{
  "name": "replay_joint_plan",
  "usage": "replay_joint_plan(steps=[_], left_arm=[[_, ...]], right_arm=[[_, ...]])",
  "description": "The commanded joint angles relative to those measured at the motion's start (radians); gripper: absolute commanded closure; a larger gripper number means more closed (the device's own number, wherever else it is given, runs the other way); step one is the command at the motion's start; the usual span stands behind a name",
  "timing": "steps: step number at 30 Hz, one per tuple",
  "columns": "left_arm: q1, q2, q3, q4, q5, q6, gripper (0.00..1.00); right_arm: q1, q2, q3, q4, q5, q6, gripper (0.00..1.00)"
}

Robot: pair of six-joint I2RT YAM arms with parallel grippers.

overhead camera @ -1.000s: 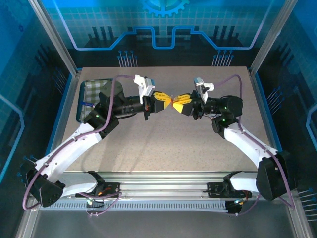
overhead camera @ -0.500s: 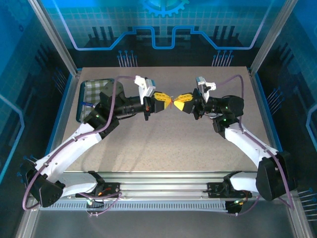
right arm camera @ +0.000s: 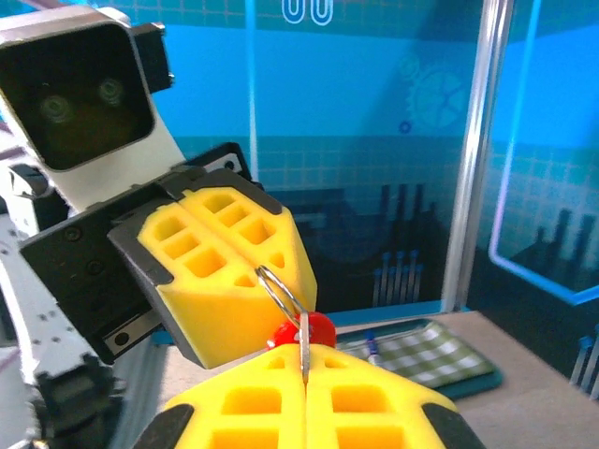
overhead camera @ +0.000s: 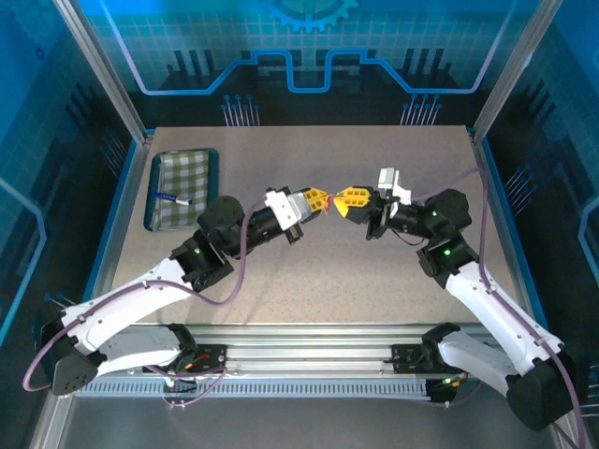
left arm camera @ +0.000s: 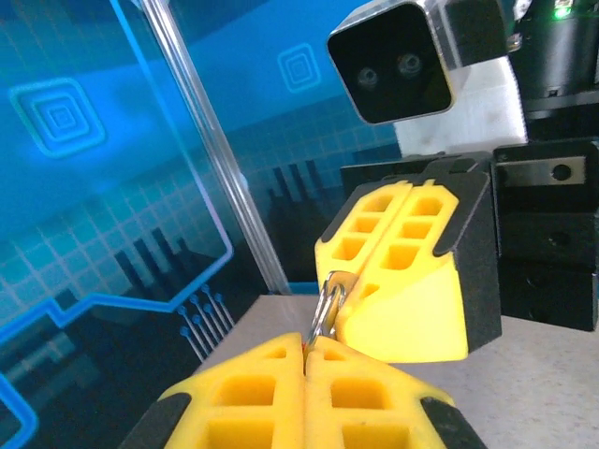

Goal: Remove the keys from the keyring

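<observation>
Both grippers meet tip to tip above the table's middle. My left gripper (overhead camera: 323,199) is shut on the keyring (right arm camera: 319,328), a thin silver wire loop with a small round red piece. The loop (left arm camera: 327,317) bridges the short gap between the two pairs of yellow fingertips. My right gripper (overhead camera: 346,197) is shut on the key (right arm camera: 304,347), a flat grey metal blade seen edge-on in the seam of its fingers, still threaded on the loop. From above the keyring (overhead camera: 334,202) shows as a tiny red speck between the tips.
A green checked tray (overhead camera: 192,178) lies at the table's far left with a blue-capped pen (overhead camera: 171,197) on it; the tray (right arm camera: 430,355) also shows behind the right fingers. Aluminium posts and blue panels stand round the table.
Both arms have drawn back toward the near edge. The left arm has come off the tray, which now shows in full. The joined gripper tips have shifted slightly right and nearer.
</observation>
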State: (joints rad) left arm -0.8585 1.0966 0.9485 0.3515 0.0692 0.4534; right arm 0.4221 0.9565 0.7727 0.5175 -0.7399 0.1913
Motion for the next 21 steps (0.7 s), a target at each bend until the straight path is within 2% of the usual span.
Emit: replay_joint_plan(steps=[1,4,11,21], left_arm=[[-0.039,-0.017,-0.039,0.139,-0.082,0.173,1.00],[-0.039,-0.024,-0.069,0.207,-0.084,0.188,1.00],[-0.039,-0.036,-0.083,0.233,-0.094,0.173,1.00],[-0.036,-0.037,-0.091,0.267,-0.099,0.126,1.00]], right_arm=[[0.024,-0.022,-0.044,0.034,0.115,-0.142,1.00],[0.029,-0.040,-0.065,0.065,0.137,-0.168,1.00],[0.035,-0.083,-0.119,0.137,0.151,-0.213,1.00],[0.053,-0.109,-0.130,0.149,0.150,-0.264,1.00]])
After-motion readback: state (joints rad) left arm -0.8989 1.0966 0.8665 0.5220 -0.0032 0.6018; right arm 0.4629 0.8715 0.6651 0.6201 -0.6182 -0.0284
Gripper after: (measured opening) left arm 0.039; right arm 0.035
